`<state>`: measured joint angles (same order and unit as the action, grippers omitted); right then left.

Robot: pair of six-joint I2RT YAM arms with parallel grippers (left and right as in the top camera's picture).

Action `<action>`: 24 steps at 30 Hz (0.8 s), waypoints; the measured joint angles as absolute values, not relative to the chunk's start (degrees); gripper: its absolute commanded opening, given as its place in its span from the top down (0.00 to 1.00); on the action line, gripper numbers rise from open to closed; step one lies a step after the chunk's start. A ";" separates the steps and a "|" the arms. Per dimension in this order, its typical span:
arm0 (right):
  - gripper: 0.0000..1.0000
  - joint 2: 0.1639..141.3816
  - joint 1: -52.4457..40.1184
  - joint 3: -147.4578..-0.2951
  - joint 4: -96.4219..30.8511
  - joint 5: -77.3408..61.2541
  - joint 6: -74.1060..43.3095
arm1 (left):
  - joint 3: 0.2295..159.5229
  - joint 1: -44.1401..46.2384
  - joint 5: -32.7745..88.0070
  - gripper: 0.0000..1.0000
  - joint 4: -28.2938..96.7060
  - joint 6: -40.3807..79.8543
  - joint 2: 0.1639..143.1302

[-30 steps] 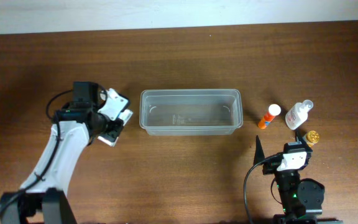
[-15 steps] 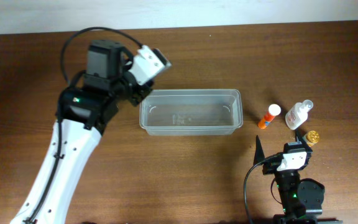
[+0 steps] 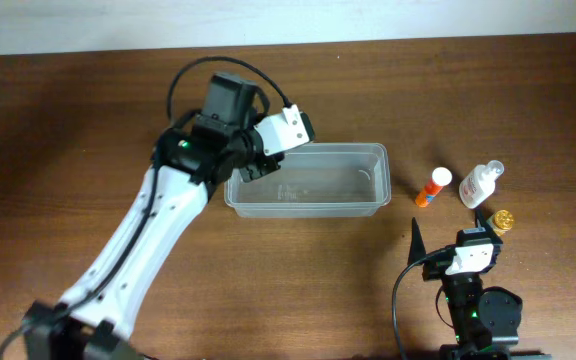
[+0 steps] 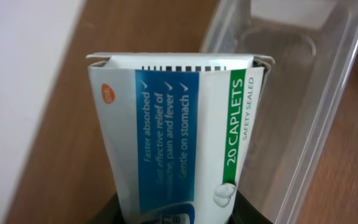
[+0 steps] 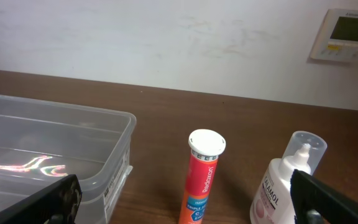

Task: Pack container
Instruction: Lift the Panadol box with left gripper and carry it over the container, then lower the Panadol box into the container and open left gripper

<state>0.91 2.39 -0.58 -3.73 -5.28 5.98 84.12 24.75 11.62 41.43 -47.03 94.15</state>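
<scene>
Overhead, the container (image 3: pixel 306 210) is seen lying lengthwise mid-table (image 3: pixel 68 120), with nothing visible inside. A white carton (image 3: pixel 288 127) is clamped in the left gripper (image 3: pixel 266 145), the jaws narrowed onto it, and is held over the far rim at the container's end nearest that arm. The right gripper (image 3: pixel 450 232) is parked near the front edge with its jaws spread wide and nothing between them. Beyond it, well apart from the container, an orange tube (image 3: pixel 432 187), a white bottle (image 3: pixel 480 184) and a small gold-topped item (image 3: pixel 503 219) are noted.

Next, left wrist: the carton (image 4: pixel 179 137), printed "20 CAPLETS", fills the view and hides the jaw tips. The container's corner (image 4: pixel 328 93) shows behind it.

Lastly, right wrist: both fingers (image 5: pixel 61 199) are seen at the frame's edges. The tube (image 5: pixel 202 177) and bottle (image 5: pixel 291 180) stand upright between them, with the container's end wall (image 5: pixel 120 155) beside the tube.
</scene>
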 measured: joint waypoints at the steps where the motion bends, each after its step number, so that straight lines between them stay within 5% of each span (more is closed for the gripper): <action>1: 0.02 0.91 2.39 -0.58 -3.73 -5.26 5.98 | 84.12 24.75 11.62 0.71 41.65 -47.16 95.26; 24: 0.02 0.91 2.39 -0.58 -3.75 -5.26 6.00 | 84.12 24.75 8.82 0.65 42.87 -50.92 113.84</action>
<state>0.91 2.39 -0.58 -3.75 -5.26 6.00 84.12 24.75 8.82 42.87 -50.92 113.84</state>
